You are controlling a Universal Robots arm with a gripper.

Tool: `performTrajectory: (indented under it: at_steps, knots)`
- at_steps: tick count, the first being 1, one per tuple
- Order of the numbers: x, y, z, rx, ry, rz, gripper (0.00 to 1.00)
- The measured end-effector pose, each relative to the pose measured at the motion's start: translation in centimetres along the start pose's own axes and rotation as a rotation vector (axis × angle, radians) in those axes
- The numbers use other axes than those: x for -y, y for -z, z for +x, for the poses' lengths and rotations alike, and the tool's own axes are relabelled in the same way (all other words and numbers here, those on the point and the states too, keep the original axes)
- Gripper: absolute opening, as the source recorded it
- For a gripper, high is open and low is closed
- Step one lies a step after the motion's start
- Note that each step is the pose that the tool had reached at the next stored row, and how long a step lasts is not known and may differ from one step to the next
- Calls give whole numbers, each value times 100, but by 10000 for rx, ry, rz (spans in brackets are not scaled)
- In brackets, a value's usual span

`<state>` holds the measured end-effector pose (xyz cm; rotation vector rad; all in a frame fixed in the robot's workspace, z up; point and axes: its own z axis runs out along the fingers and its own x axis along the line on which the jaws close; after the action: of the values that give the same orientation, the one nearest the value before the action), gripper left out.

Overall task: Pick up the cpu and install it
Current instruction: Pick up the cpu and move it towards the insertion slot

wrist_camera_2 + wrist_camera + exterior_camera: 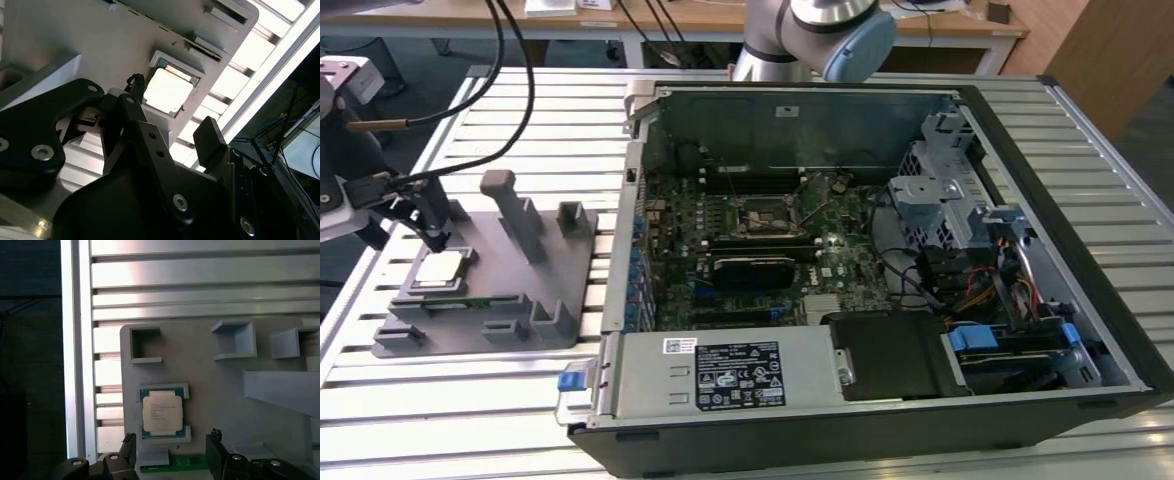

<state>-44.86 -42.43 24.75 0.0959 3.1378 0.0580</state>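
Gripper (172, 436): black, held just above the tray (520, 300); its jaws are set wide and hold nothing, one to either side of the cpu in both wrist views.
Cpu (161, 412): pale silvery square with a green rim, laid flat in a shallow framed recess of the tray, near the tray's edge on the exterior view's left; it is not gripped.
Green circuit board (172, 462): a narrow strip seated in the tray, just beside the cpu recess.
Upright posts (516, 215): grey, raised from the tray's middle, near the recess.
Tabletop (480, 400): slatted aluminium, on which the tray is carried.
Computer case (1067, 250): black, laid open on its side, just beside the tray on the exterior view's right.
Motherboard (847, 250): exposed inside the case, well apart from the tray.
Cpu socket (758, 215): a square metal frame seen on the motherboard, on the far side of the case wall from the tray.
Robot arm (834, 30): silver and blue joint seen beyond the case, well apart from the tray.
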Motion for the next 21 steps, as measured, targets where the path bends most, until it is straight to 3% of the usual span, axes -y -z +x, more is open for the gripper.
performTrajectory:
  at_steps: [11, 13, 14, 21]
  knots:
    - [-16, -160, 8, 1, 0, -1, 66]
    - [-20, -197, 10, 1, -1, -1, 67]
    - [-24, -215, 10, 1, -1, -1, 73]
    - [-43, -342, 12, 1, 1, 2, 73]
